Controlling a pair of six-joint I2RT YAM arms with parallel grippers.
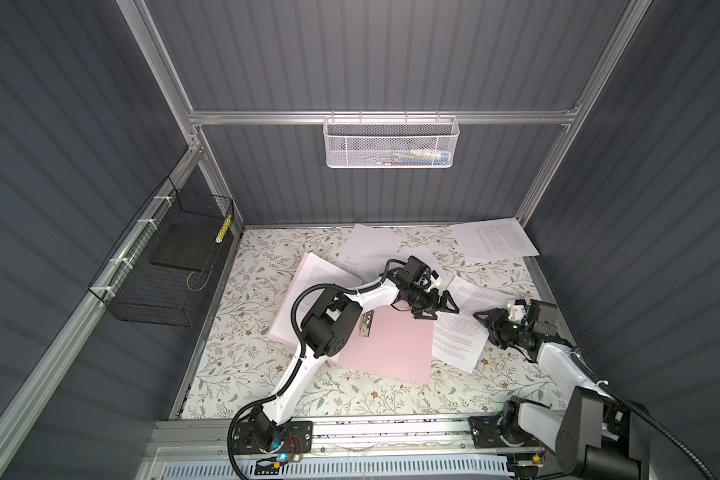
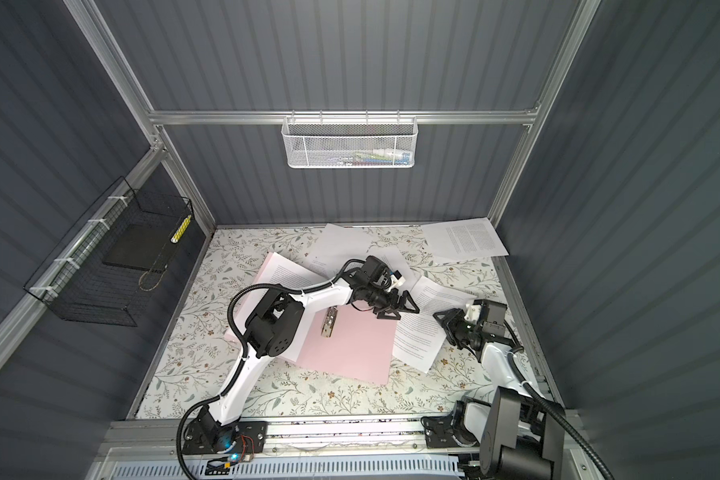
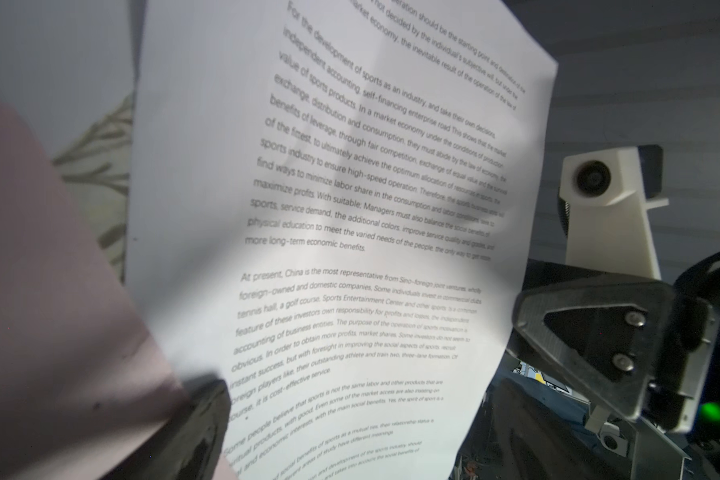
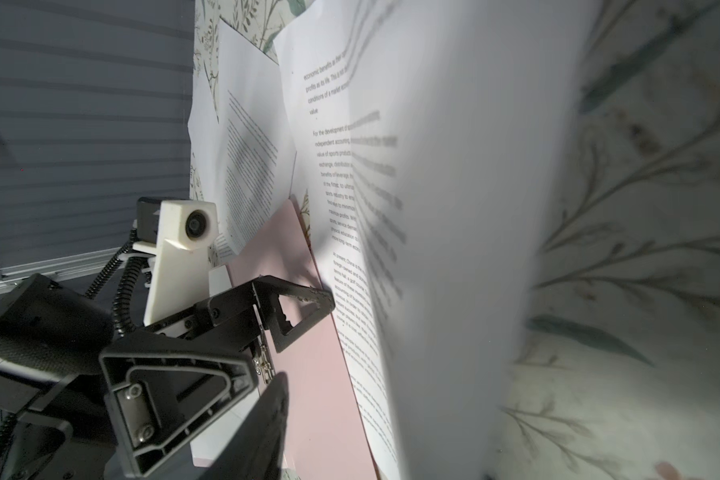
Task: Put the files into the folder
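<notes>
The pink folder (image 1: 391,349) (image 2: 350,349) lies open on the floral table, its metal clip (image 1: 365,326) at the spine. One file (image 1: 308,286) rests on the folder's left half. Another file (image 1: 458,340) (image 3: 350,208) lies against the folder's right edge. My left gripper (image 1: 439,312) (image 2: 400,312) (image 3: 358,415) hangs open just above that file and the folder's far right corner. My right gripper (image 1: 485,322) (image 2: 445,322) (image 4: 362,415) is at the file's right edge, which curls up between its jaws. Only one of its fingers (image 4: 271,415) shows, apart from the sheet.
More files lie at the back (image 1: 366,245) and in the back right corner (image 1: 495,241). A black wire basket (image 1: 142,299) on the left wall holds a black slab (image 1: 184,245). A white mesh basket (image 1: 391,141) hangs on the back wall.
</notes>
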